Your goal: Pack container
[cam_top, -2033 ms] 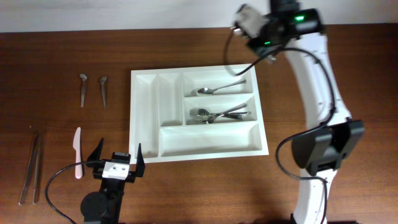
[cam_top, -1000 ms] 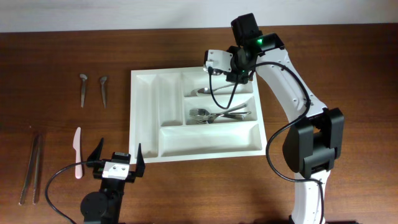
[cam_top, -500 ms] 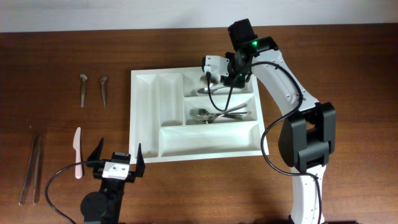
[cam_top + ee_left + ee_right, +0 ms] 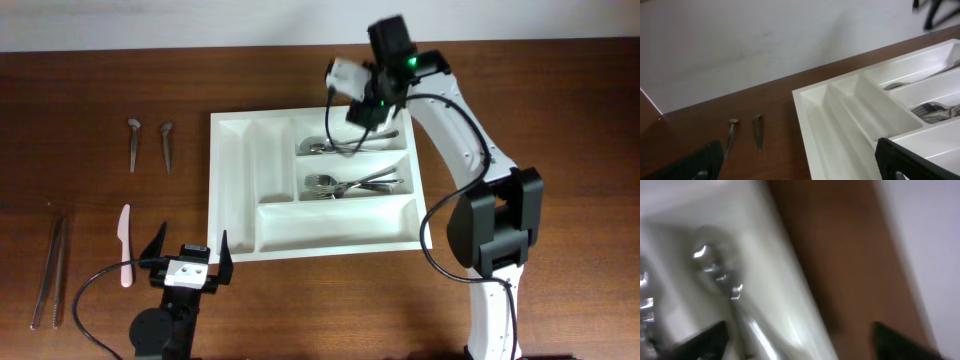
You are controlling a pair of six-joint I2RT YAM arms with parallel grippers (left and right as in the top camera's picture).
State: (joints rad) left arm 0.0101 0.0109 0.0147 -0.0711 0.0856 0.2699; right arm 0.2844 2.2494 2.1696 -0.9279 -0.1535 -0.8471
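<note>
Black two-finger left gripper rests near left, jaws spread wide. Right gripper, arm extended far, jaws apart.

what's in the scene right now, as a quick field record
container: white five-slot tray, mid-table
top long slot: spoons
middle long slot: forks
other three slots: empty
left of tray: two short metal utensils, white plastic knife, metal tongs
left gripper: open, holding nothing, in front of tray
right gripper: open, holding nothing, over top slot
</note>
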